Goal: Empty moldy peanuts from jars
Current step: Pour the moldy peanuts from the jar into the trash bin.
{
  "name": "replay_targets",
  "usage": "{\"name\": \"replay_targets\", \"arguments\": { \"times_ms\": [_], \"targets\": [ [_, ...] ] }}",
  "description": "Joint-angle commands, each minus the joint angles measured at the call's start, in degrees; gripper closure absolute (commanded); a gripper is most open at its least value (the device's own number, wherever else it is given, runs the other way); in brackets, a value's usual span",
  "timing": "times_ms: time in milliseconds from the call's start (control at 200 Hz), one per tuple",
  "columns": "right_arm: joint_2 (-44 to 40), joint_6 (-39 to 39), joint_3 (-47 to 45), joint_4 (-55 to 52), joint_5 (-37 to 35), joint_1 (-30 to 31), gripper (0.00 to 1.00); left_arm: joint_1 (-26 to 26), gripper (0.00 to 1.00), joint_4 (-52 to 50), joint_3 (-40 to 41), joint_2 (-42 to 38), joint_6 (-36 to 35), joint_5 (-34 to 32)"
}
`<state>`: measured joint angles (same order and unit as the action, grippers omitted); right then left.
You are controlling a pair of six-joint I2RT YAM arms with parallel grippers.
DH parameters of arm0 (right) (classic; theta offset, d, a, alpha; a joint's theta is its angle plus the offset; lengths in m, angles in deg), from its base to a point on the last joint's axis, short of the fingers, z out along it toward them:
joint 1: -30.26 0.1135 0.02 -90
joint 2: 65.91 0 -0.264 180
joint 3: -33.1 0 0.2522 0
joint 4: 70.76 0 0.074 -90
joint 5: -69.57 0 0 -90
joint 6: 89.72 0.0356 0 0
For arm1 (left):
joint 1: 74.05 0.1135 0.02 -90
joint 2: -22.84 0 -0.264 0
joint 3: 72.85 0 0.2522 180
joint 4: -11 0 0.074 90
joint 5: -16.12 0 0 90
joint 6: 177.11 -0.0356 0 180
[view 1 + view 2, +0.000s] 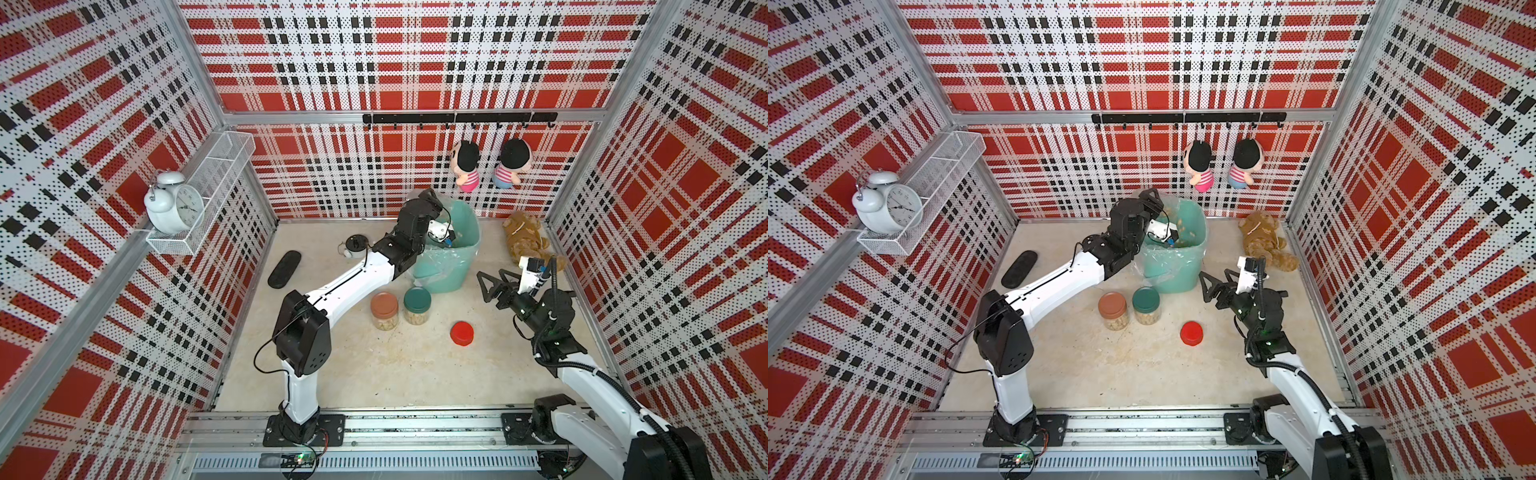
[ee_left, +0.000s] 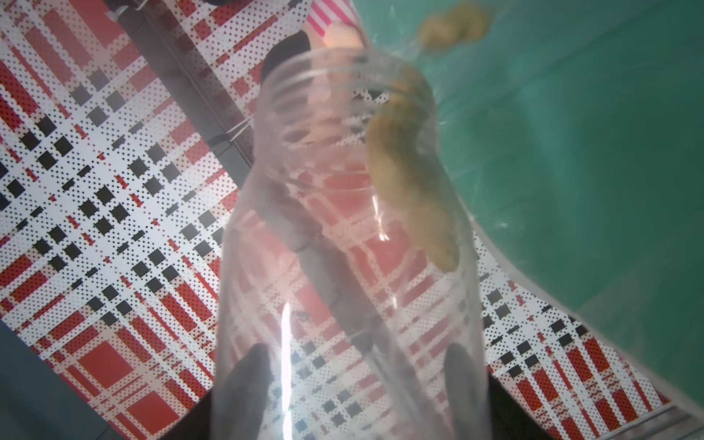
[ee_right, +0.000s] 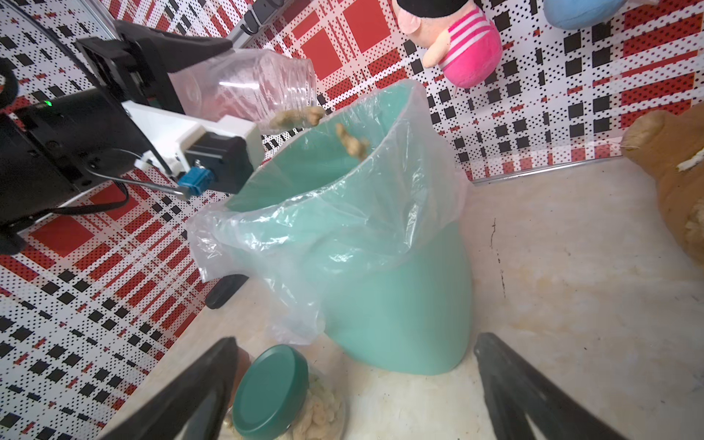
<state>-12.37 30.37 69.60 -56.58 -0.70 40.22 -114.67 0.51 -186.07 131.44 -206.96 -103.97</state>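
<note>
My left gripper [image 2: 356, 365] is shut on a clear, lidless jar [image 3: 251, 87], held tilted mouth-down over the teal bin [image 3: 400, 304]. Moldy peanuts [image 3: 297, 116] sit at the jar's mouth, and one clump [image 3: 352, 143] is falling into the bin. The left wrist view looks through the jar [image 2: 343, 228] at peanuts [image 2: 411, 190] sliding along its wall. On the table stand a brown-lidded jar [image 1: 384, 309] and a green-lidded jar [image 1: 417, 305], both shut and holding peanuts. A red lid [image 1: 461, 332] lies to their right. My right gripper [image 1: 490, 274] hovers open and empty, right of the bin.
The bin [image 1: 473, 232], lined with clear plastic, stands at the back of the table. A brown teddy [image 1: 525, 241] lies at the back right. At the left are a black oblong object [image 1: 284, 269] and a small black round thing [image 1: 355, 245]. Two dolls [image 1: 465, 166] hang on the back wall.
</note>
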Motion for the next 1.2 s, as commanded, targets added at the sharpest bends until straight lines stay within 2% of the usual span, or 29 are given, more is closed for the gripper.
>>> {"name": "replay_targets", "arguments": {
  "times_ms": [0, 386, 561, 636, 772, 897, 1012, 1137, 1197],
  "targets": [
    [0.1, 0.4, -0.5, 2.7, 0.4, -0.3, 0.00, 0.4, 1.00, -4.5, -2.5, -2.5, -15.5, 1.9],
    [-0.2, -0.5, -0.7, 4.3, -0.3, -0.3, 0.00, 1.8, 1.00, -5.4, 1.6, -4.7, -18.0, 2.9],
    [0.6, 0.9, -1.8, 6.4, 0.0, -0.3, 0.00, 3.0, 1.00, -3.1, 6.4, -7.8, -17.8, 4.9],
    [1.1, 1.2, -2.3, 7.5, 0.0, -0.3, 0.00, 3.3, 1.00, -2.3, 8.1, -8.2, -17.6, 3.4],
    [1.7, 1.2, -2.2, 8.1, 0.3, -0.3, 0.00, 3.6, 1.00, 2.8, 9.2, -9.2, -16.3, 2.7],
    [2.2, 1.2, -1.8, 8.4, 0.4, -0.3, 0.00, 4.6, 1.00, 2.3, 8.3, -8.4, -16.7, 4.4],
    [2.7, 3.2, -1.9, 9.0, 0.5, -0.3, 0.00, 5.1, 1.00, 10.5, 6.7, -8.3, -10.1, 8.6],
    [3.1, 3.6, -2.2, 9.5, 0.9, -0.2, 0.00, 6.0, 1.00, 4.0, 5.0, -8.9, -4.3, 9.3],
    [3.2, 3.5, -2.4, 10.0, 0.9, -0.3, 0.00, 6.0, 1.00, -0.5, 5.3, -9.7, 1.8, 10.8]
  ]
}}
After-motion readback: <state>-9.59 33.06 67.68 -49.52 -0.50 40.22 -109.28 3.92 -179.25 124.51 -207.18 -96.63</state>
